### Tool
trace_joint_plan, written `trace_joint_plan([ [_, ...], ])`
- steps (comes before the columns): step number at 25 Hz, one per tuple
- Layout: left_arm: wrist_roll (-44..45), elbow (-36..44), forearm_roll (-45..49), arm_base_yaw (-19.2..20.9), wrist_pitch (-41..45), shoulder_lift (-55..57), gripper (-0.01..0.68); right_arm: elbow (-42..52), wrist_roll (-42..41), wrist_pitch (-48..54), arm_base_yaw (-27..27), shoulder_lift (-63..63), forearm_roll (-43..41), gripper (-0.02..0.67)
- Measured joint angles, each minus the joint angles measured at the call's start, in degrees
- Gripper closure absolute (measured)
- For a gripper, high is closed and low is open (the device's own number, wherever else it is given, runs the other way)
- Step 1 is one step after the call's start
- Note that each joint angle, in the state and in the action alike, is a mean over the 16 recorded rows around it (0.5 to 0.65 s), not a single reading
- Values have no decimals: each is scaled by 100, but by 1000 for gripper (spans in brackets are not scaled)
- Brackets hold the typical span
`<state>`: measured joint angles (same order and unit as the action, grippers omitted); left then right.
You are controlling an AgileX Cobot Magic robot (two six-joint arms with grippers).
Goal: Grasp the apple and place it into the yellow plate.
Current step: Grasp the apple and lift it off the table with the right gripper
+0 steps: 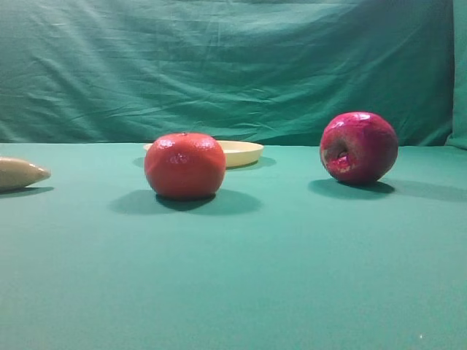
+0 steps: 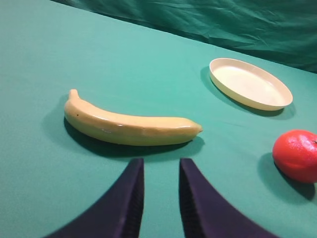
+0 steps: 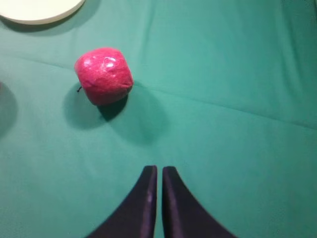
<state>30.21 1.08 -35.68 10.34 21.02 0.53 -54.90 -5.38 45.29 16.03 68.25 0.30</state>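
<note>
The dark crimson apple (image 1: 358,146) rests on the green cloth at the right, its pale dented blemish facing the camera. It also shows in the right wrist view (image 3: 103,75), ahead and left of my right gripper (image 3: 159,171), whose fingers are nearly touching and empty. The pale yellow plate (image 1: 244,151) lies behind the orange-red fruit; it is empty in the left wrist view (image 2: 250,83) and its edge shows in the right wrist view (image 3: 39,10). My left gripper (image 2: 161,166) hangs a little open and empty, just short of the banana.
An orange-red round fruit (image 1: 184,165) sits in front of the plate, also seen in the left wrist view (image 2: 297,155). A yellow banana (image 2: 129,126) lies at the far left; its tip shows in the high view (image 1: 20,173). A green curtain (image 1: 219,65) backs the table.
</note>
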Motion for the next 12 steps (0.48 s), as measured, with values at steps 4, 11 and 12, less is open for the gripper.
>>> trace_joint_plan([
  [4,0,0,0,0,0,0,516,-480,-160,-4,361,767,-27,609],
  [11,0,0,0,0,0,0,516,-1213,-55,7,864,1879,-335,361],
  [12,0,0,0,0,0,0,516,-1292,-5,6,893,2003,-393,321],
])
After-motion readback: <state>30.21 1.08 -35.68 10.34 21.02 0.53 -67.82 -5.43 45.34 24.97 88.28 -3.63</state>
